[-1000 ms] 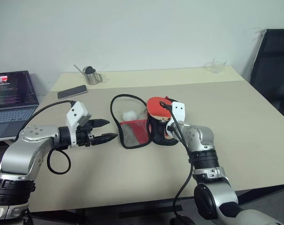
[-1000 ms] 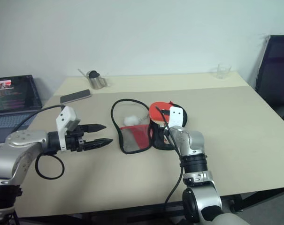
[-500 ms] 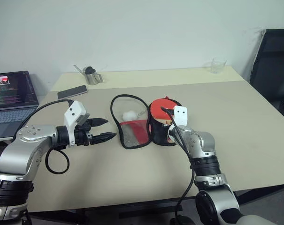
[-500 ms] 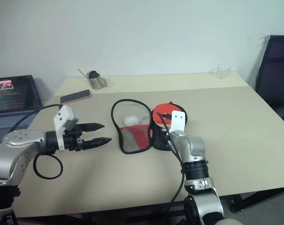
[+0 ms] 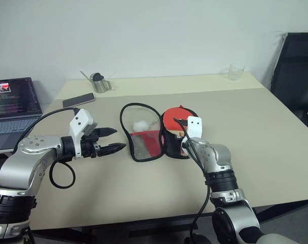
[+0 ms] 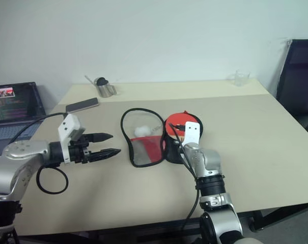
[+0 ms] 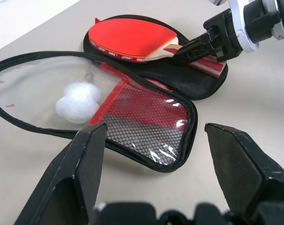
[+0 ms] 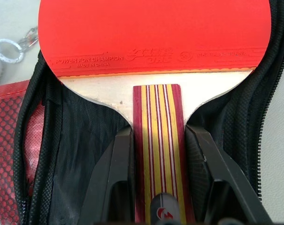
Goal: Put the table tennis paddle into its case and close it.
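The case [image 5: 143,145] lies unzipped and spread flat at the table's middle, its clear and red mesh flap on the left and its black half [image 7: 188,82] on the right. A white pom-pom [image 5: 140,125] rests on the flap. The table tennis paddle [image 8: 151,33] lies red face up over the black half, handle [image 8: 159,154] pointing toward me. My right gripper [image 8: 159,132] is shut on that handle, one black finger on each side. Left of the case, my left gripper [image 5: 119,139] hovers open and holds nothing, pointing at the mesh flap.
An open laptop [image 5: 11,104] sits at the table's left edge, with a phone [image 5: 78,99] and a metal cup [image 5: 99,83] behind it. A clear glass [image 5: 236,71] stands at the far right corner. A black chair [image 5: 296,71] stands off to the right.
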Robot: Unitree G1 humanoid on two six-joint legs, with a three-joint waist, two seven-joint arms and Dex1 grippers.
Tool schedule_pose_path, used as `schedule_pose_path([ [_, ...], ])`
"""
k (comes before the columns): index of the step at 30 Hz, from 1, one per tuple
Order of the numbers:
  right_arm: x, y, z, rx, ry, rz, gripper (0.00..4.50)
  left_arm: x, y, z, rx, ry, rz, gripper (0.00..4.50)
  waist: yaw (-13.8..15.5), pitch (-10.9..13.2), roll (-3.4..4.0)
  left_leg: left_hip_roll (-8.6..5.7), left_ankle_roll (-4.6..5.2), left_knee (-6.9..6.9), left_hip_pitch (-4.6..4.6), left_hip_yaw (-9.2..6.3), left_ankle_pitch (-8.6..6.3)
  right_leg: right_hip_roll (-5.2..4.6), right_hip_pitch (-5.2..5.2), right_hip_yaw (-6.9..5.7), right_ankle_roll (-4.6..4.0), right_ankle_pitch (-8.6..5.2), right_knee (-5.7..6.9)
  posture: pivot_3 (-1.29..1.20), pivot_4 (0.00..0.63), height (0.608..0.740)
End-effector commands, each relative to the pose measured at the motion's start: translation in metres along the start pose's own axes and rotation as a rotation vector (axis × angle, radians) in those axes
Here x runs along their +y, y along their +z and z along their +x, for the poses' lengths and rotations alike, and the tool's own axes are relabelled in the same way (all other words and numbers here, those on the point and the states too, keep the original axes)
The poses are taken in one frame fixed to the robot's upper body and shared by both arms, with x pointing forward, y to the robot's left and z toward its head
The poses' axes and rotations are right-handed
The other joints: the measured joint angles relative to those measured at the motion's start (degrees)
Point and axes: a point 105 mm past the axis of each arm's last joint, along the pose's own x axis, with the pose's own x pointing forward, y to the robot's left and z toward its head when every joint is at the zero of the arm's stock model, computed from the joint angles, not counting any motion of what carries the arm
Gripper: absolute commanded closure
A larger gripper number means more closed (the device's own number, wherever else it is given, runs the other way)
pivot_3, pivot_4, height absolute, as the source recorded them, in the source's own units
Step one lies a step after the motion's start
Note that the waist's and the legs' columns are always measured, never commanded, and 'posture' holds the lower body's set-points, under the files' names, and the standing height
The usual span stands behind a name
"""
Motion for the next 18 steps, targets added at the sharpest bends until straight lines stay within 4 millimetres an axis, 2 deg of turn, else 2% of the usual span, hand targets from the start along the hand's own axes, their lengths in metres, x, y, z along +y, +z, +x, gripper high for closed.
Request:
schedule_pose_path([
  [1, 0.04, -0.013, -0.004, 0.044, 0.116, 0.063, 3.4, -0.001, 0.014, -0.005, -0.022, 0.006, 0.054, 0.86, 0.0, -0.01, -0.02, 0.0, 0.0, 0.0, 0.02, 0.01, 0.0, 0.01, 0.0, 0.02, 0.0, 0.0, 0.02, 0.0, 0.15, 0.74],
  [11, 0.038, -0.011, -0.004, 0.041, 0.118, 0.049, 0.13, 0.001, 0.013, -0.003, -0.024, 0.014, 0.057, 0.86, 0.16, -0.19, -0.24, 0.0, 0.01, 0.0, 0.19, 0.04, -0.01, 0.03, 0.14, 0.08, 0.0, 0.0, 0.03, 0.0, 0.15, 0.74],
  [16, 0.036, 0.006, -0.014, -0.008, 0.144, 0.024, 0.03, 0.007, 0.014, -0.003, -0.028, 0.034, 0.062, 0.86, 0.23, -0.2, -0.27, 0.0, 0.02, 0.0, 0.22, 0.02, -0.01, 0.03, 0.18, 0.07, 0.0, 0.0, 0.02, 0.0, 0.15, 0.74],
  [18, 0.028, 0.022, -0.021, -0.049, 0.161, 0.026, 0.03, 0.011, 0.013, -0.003, -0.032, 0.051, 0.059, 0.86, 0.26, -0.2, -0.27, 0.01, 0.02, 0.0, 0.21, 0.02, -0.01, 0.03, 0.17, 0.07, 0.0, 0.0, 0.02, 0.0, 0.15, 0.74],
])
